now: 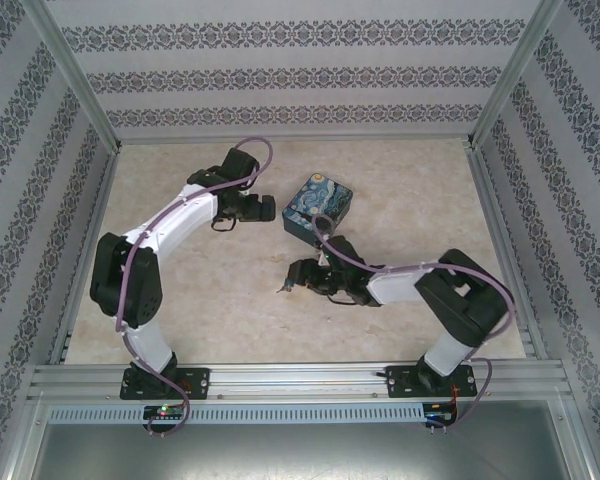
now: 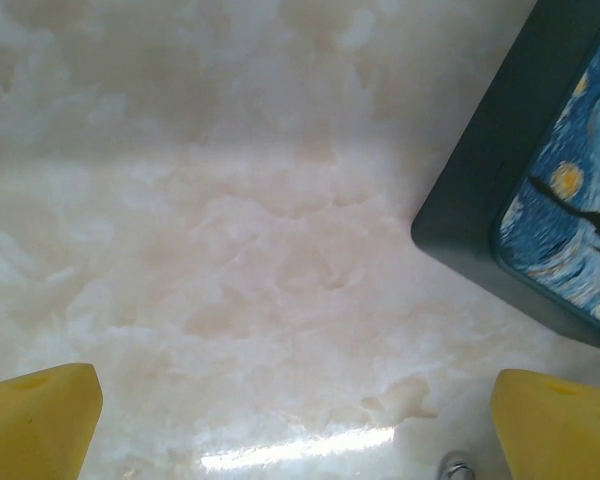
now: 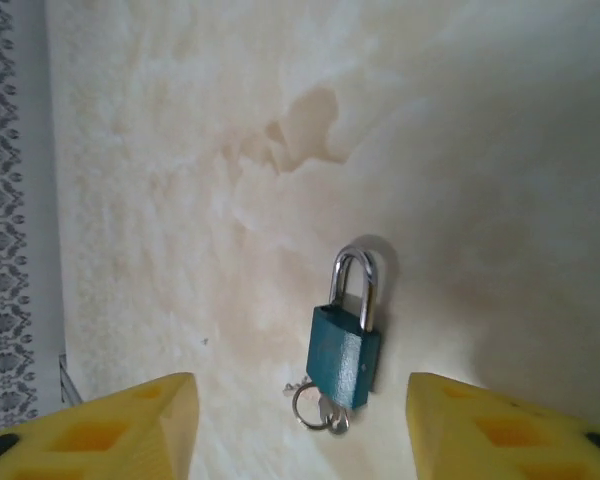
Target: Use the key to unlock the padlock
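The left claw [image 2: 298, 425] hangs wide open over bare tabletop, holding nothing. Just to its right sits the Starry Night tin [image 1: 319, 207], lid on, its contents hidden. Nearer the arms, the right claw [image 1: 292, 278] stands open and grips nothing. The padlock [image 3: 345, 348] lies flat between its yellow fingers [image 3: 130, 430], apart from both, with the key [image 3: 330, 415] and a ring at its lower end. The table [image 1: 400, 180] is pale and marbled, and patterned walls [image 1: 280, 75] enclose it.
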Controlling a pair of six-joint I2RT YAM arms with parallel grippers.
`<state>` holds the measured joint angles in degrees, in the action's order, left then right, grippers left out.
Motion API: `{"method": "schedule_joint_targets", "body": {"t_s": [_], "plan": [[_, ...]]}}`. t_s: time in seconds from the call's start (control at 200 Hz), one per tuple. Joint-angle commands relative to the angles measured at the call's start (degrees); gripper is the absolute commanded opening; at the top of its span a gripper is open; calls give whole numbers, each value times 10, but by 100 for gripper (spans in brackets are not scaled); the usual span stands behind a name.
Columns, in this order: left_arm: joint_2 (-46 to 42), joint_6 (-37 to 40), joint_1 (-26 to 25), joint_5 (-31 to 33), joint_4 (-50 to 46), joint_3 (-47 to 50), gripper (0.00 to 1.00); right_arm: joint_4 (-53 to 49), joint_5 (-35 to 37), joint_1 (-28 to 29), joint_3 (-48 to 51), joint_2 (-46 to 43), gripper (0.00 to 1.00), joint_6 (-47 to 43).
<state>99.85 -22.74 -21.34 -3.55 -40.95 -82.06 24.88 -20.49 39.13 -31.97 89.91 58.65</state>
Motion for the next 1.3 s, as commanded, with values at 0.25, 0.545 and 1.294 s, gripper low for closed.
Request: {"method": "schedule_joint_targets", "body": {"t_s": [0.25,0.545,1.294], "plan": [[-153,13,58,50,68,96,100,-236,26,-168,10,-255,98,-116],[-309,154,80,189,342,298,100,-345,235,-326,-82,-302,98,-230],[-158,207,189,150,898,614,100,134,372,-377,96,-143,98,-516]]}}
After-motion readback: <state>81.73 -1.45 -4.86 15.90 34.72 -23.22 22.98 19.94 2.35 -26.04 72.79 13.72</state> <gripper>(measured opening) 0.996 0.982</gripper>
